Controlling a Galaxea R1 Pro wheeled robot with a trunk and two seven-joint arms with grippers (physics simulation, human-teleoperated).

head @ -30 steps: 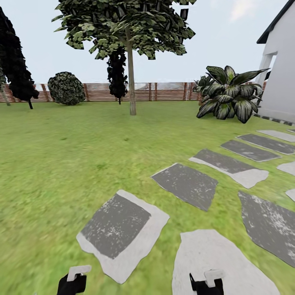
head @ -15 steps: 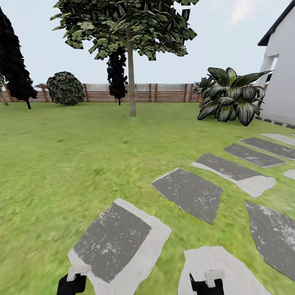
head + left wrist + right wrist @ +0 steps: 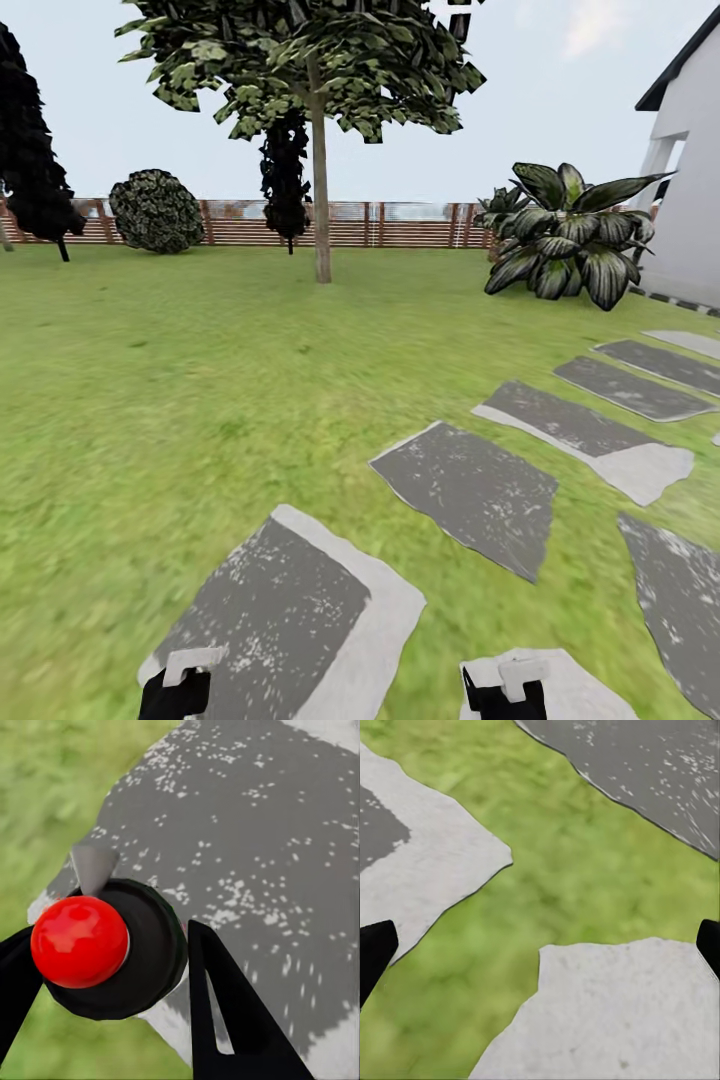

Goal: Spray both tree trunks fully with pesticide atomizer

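In the left wrist view the pesticide atomizer [image 3: 105, 945], a black round head with a red knob and a grey nozzle, sits between my left gripper's black fingers [image 3: 225, 1012]. My left gripper [image 3: 112, 934] is shut on it. In the head view the left gripper [image 3: 180, 690] is at the bottom edge. A tall tree [image 3: 310, 60] with a straight grey-brown trunk [image 3: 322, 215] stands far ahead on the lawn of the garden [image 3: 200, 350]. My right gripper [image 3: 544, 937] is open and holds nothing, and it hangs over grass and paving stones [image 3: 510, 690].
Flat grey stepping stones [image 3: 465, 490] run from below me toward the white house [image 3: 690, 190] at the right. A large-leafed plant [image 3: 570, 235] grows beside the house. A slat fence [image 3: 400, 225], a round shrub [image 3: 158, 212] and dark narrow trees [image 3: 35, 150] line the far side.
The whole view has shifted forward: the stepping stones have slid down toward me and the tree looks slightly nearer. Both grippers keep their places at the bottom edge.
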